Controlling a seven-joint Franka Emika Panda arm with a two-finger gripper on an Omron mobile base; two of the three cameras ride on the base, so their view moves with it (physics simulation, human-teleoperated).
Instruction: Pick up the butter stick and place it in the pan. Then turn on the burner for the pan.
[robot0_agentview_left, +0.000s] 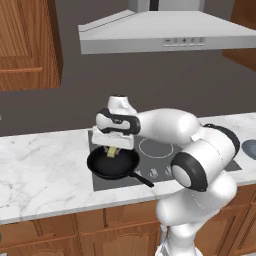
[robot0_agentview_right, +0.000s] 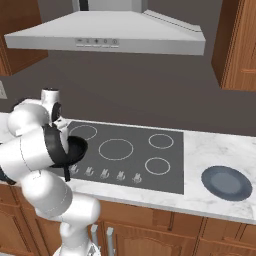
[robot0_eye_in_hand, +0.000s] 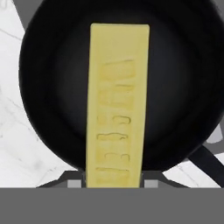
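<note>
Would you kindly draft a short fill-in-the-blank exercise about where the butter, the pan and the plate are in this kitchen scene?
1. The gripper holds the butter stick directly above the ____.
2. The pan sits on the cooktop with its handle pointing toward the counter's ____ edge.
3. The grey plate lies on the marble counter, to the ____ of the cooktop.

Missing words: pan; front; right

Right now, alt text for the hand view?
A pale yellow butter stick runs lengthwise up the frame from between the jaws, directly over the round black pan. White marble counter shows at left, and the pan's handle at lower right.
</note>
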